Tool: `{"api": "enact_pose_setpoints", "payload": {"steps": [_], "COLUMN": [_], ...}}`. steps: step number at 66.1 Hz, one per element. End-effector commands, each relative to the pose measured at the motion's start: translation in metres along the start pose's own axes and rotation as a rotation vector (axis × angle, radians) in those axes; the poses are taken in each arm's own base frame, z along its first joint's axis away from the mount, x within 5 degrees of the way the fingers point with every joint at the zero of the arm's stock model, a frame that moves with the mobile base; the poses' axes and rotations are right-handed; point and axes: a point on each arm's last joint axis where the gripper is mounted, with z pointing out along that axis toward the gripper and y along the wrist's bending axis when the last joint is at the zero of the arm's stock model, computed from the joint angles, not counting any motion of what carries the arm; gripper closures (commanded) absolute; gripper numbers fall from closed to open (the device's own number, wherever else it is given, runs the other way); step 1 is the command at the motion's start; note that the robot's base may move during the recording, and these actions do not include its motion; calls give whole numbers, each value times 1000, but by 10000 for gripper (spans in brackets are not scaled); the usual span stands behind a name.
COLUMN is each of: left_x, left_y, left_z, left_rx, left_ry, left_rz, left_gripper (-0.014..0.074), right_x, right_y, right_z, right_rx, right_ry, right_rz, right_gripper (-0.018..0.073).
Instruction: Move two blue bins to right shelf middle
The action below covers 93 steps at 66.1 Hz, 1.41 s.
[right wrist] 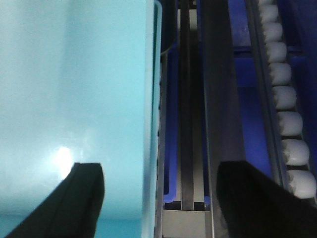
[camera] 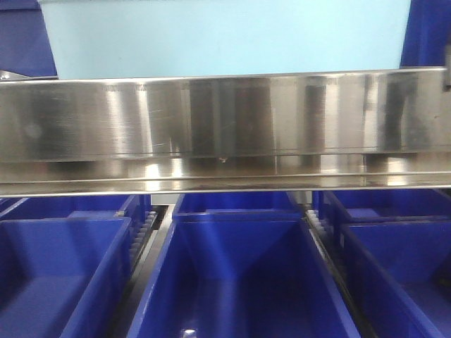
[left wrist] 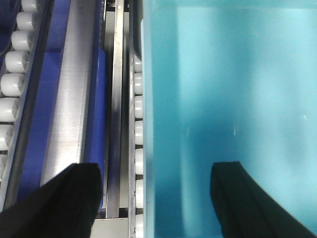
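Left hand (left wrist: 156,166) and right hand (right wrist: 161,166) gape wide astride the pale blue bin (camera: 225,35) on the steel shelf (camera: 225,120).

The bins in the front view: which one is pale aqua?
The top bin, above the steel rail; the bins below are deep blue.

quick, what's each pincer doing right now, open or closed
left pincer: open, straddling a side wall of the pale blue bin, not clamped
right pincer: open, straddling the bin's opposite wall, not clamped
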Motion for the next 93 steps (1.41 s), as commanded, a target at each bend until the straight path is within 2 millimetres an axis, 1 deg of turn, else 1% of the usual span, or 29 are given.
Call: {"api": "enact_pose_setpoints", "payload": {"steps": [1, 8, 21, 35, 44, 52, 62, 70, 77, 93], "left_x": [-2, -2, 0, 11, 19, 22, 22, 22, 21, 22], "left_y": [2, 1, -4, -4, -2, -2, -2, -1, 3, 1], "left_z": [-2, 1, 20, 35, 45, 49, 50, 57, 62, 62], "left_rx": [4, 1, -2, -17, -51, -56, -56, -66, -70, -56], "left_ry": [-9, -2, 43, 106, 140, 152, 154, 171, 181, 188], "left_rz": [-6, -4, 0, 12, 31, 34, 32, 27, 8, 0], "left_gripper": [214, 214, 214, 214, 214, 214, 214, 214, 214, 214], "right_x": [-3, -2, 3, 15, 17, 17, 17, 18, 18, 17], "right_y": [0, 3, 3, 2, 2, 2, 3, 4, 4, 4], "right_z": [2, 8, 21, 36, 39, 39, 49, 56, 56, 56], "right_rx": [-10, -14, -3, 8, 11, 11, 18, 24, 24, 26], "right_ry": [-1, 15, 59, 123, 135, 135, 159, 177, 177, 176], "right_rz": [-12, -15, -31, -35, -36, -36, -39, -41, -41, -42], "right_gripper": [189, 189, 189, 189, 189, 189, 189, 189, 189, 189]}}
